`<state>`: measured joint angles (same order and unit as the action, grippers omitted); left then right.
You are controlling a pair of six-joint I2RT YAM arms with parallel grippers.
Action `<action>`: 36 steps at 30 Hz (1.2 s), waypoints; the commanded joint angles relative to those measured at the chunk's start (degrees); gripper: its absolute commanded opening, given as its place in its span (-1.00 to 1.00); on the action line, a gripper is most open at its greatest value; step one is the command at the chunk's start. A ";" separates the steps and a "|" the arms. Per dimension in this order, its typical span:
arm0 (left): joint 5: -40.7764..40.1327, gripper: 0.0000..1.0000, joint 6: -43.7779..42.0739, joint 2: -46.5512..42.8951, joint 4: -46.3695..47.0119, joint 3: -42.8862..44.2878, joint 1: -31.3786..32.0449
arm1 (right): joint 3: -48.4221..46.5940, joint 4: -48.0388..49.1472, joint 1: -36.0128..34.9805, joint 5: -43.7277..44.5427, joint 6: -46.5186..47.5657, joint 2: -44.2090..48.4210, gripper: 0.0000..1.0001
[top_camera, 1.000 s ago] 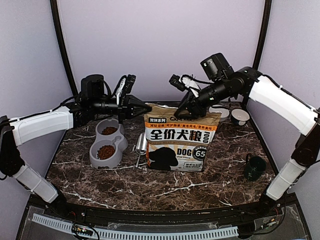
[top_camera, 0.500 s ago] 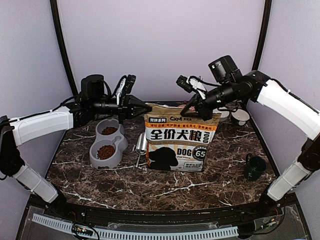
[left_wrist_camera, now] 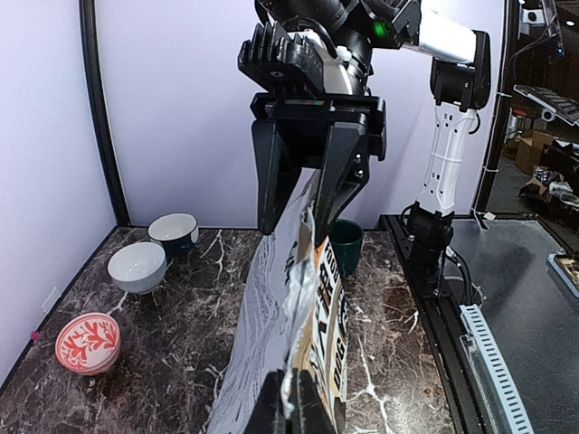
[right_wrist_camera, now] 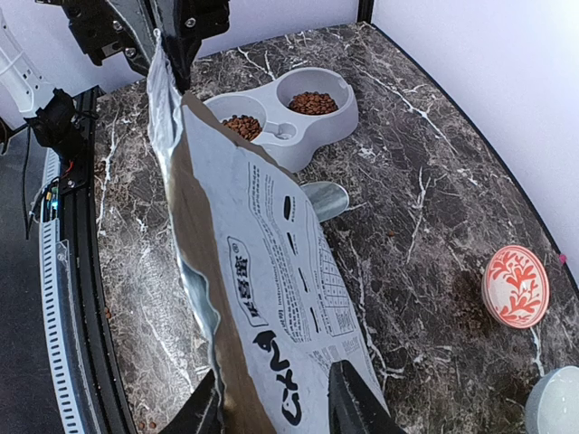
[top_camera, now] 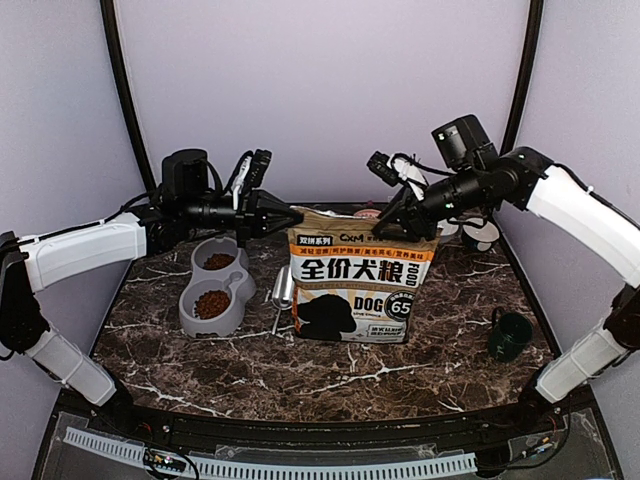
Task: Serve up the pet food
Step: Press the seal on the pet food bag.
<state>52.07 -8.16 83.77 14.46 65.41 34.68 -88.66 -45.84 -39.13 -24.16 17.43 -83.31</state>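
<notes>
LEFT: left gripper pinching the dog-food bag by a top corner, likely steadying it upright | RIGHT: right gripper spread astride the opposite top edge; not clamping | FOOD: pet food sitting in both wells of the double bowl; scoop lying between bowl and bag

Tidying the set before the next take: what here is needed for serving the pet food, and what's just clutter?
Job: kibble, dog-food bag, grey double bowl, scoop.
Lying about: green mug, red-patterned bowl, white bowl, blue-sided bowl.

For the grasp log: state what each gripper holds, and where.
Left gripper pinches the dog-food bag at its top corner; right gripper open, holds nothing.
</notes>
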 commanded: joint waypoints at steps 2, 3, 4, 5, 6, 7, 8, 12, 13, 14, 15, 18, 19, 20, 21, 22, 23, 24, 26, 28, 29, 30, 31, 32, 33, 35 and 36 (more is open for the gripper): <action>1.69 -1.00 -0.25 -2.42 0.42 -0.54 0.22 | 2.52 1.39 1.06 0.67 -0.33 3.08 -0.41; 1.63 -1.00 -0.27 -2.37 0.54 -0.54 0.22 | 3.07 1.58 1.15 0.78 -0.48 3.56 -0.47; 1.68 -1.00 -0.27 -2.30 0.52 -0.54 0.22 | 3.67 1.87 1.24 0.81 -0.59 3.99 -0.55; 1.75 -1.00 -0.20 -2.17 0.57 -0.54 0.22 | 4.14 2.12 1.33 0.86 -0.68 4.41 -0.63; 1.82 -1.00 -0.09 -2.12 0.59 -0.54 0.22 | 4.46 2.30 1.42 0.91 -0.79 4.73 -0.72; 1.84 -1.00 -0.10 -2.16 0.57 -0.54 0.22 | 4.73 2.33 1.43 0.95 -0.82 4.89 -0.81; 1.84 -1.00 -0.10 -2.20 0.69 -0.54 0.22 | 4.87 2.40 1.46 0.98 -0.86 5.17 -0.90; 1.84 -1.00 -0.16 -2.42 0.65 -0.54 0.22 | 5.38 2.69 1.69 1.11 -1.00 5.68 -1.00; 1.81 -1.00 -0.14 -2.46 0.58 -0.54 0.22 | 5.42 2.77 1.74 0.93 -0.98 5.85 -1.00; 1.84 -1.00 -0.18 -2.47 0.59 -0.54 0.22 | 5.43 2.82 1.73 0.86 -1.04 5.85 -1.00; 1.81 -1.00 -0.19 -2.47 0.63 -0.54 0.22 | 5.50 2.89 1.78 1.13 -1.15 5.84 -1.00; 1.80 -1.00 -0.18 -2.56 0.63 -0.54 0.22 | 5.80 3.08 1.86 2.29 -1.48 6.10 -0.67; 1.73 -1.00 -0.17 -2.63 0.58 -0.54 0.22 | 5.98 3.24 1.85 2.56 -1.56 6.24 -0.53; 1.72 -1.00 -0.17 -2.64 0.63 -0.54 0.22 | 6.20 3.36 1.87 2.76 -1.65 6.48 -0.39; 1.74 -1.00 -0.18 -2.64 0.55 -0.54 0.22 | 6.41 3.53 1.82 3.05 -1.70 6.78 -0.30; 1.78 -1.00 -0.26 -2.64 0.57 -0.54 0.22 | 6.60 3.56 1.93 3.40 -1.75 6.97 -0.26; 1.72 -1.00 -0.27 -2.72 0.53 -0.52 0.24 | 6.76 3.50 1.98 3.69 -1.78 7.34 -0.24; 1.74 -1.00 -0.21 -2.84 0.50 -0.54 0.22 | 6.97 3.45 2.08 4.04 -1.72 7.56 -0.24; 1.66 -1.00 -0.31 -2.82 0.53 -0.60 0.23 | 7.60 3.50 2.32 4.39 -1.70 8.28 -0.26; 1.54 -1.00 -0.36 -2.67 0.58 -0.63 0.22 | 8.53 3.92 2.64 4.64 -1.80 9.13 -0.28; 1.67 -1.00 -0.36 -2.58 0.53 -0.57 0.22 | 8.99 4.05 2.69 4.63 -1.85 9.56 -0.28; 1.65 -1.00 -0.34 -2.51 0.49 -0.50 0.22 | 9.40 4.23 2.74 4.66 -1.94 10.00 -0.28; 1.69 -1.00 -0.34 -2.47 0.58 -0.54 0.22 | 9.73 4.42 2.78 4.70 -1.96 10.35 -0.28; 1.71 -1.00 -0.31 -2.51 0.51 -0.54 0.22 | 10.09 4.37 2.89 4.92 -1.92 10.58 -0.29; 1.69 -1.00 -0.36 -2.55 0.55 -0.54 0.22 | 10.35 4.32 2.95 5.18 -1.91 10.86 -0.30; 1.57 -1.00 -0.36 -2.64 0.56 -0.63 0.22 | 10.96 4.47 3.05 5.75 -1.90 11.50 -0.35; 1.60 -1.00 -0.41 -2.65 0.50 -0.63 0.22 | 11.23 4.62 3.14 5.94 -1.88 11.83 -0.41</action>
<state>52.07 -8.19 83.77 14.46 65.39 34.72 -78.83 -42.87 -36.69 -19.97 15.97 -73.34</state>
